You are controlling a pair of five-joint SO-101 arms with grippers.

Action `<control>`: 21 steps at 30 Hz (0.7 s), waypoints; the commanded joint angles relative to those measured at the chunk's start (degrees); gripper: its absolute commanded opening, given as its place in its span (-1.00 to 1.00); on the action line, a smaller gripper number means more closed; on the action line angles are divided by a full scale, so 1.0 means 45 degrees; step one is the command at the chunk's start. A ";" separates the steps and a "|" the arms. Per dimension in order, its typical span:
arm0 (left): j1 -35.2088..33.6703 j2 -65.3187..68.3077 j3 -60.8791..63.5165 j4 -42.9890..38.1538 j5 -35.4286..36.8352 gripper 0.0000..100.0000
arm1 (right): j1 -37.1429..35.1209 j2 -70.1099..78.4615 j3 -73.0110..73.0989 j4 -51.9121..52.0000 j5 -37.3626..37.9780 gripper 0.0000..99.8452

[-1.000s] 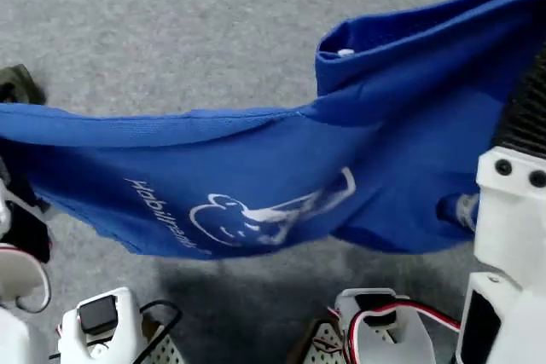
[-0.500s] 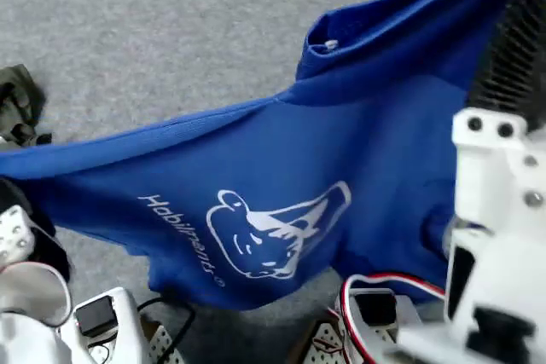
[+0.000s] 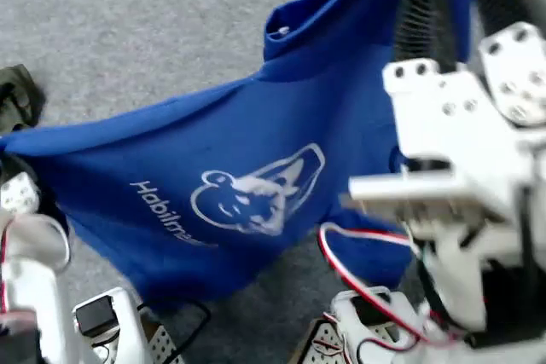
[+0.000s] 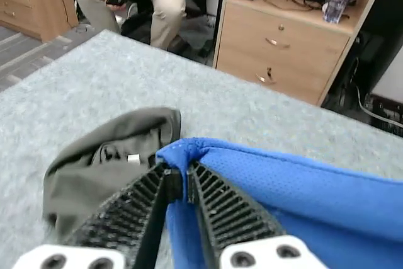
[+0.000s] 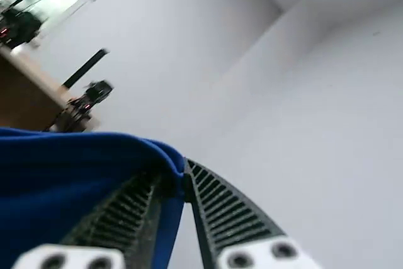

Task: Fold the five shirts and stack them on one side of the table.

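- Blue shirt (image 3: 213,151) hangs stretched in the air above the counter (image 3: 128,40), strung between both arms.
- Left end effector (image 4: 178,184) is clamped on one blue edge, and right end effector (image 5: 182,188) pinches another fold, raised high.
- Fabric looks light, soft and limp, so it will likely sag; hems and corners seem the best places to hold.
- White figure (image 3: 256,189) with lettering is printed on the front.
- Olive shirt (image 4: 94,168) lies crumpled on the counter, just beside the left end effector.
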State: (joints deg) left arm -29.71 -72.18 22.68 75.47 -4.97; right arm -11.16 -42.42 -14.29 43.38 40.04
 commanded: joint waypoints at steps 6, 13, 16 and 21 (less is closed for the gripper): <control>-0.0059 0.4464 0.1817 -0.5841 0.1055 -0.96 | -0.0107 0.2022 0.5089 -0.6115 0.0039 -0.99; 0.1504 0.9524 0.0254 -0.8283 0.1426 -0.96 | -0.0127 0.6242 0.5734 -1.0745 0.0020 -0.99; 0.1582 1.1829 -0.0957 -0.9377 0.1973 -0.96 | -0.0107 0.8410 0.4562 -1.1878 0.0020 -0.99; 0.1582 1.5365 -0.4630 -0.8928 0.2481 -0.96 | -0.0088 1.1731 0.1143 -1.1956 0.0000 -0.99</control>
State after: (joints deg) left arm -22.86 -9.67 13.63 34.59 5.05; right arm -11.34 4.26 1.63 -8.40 40.04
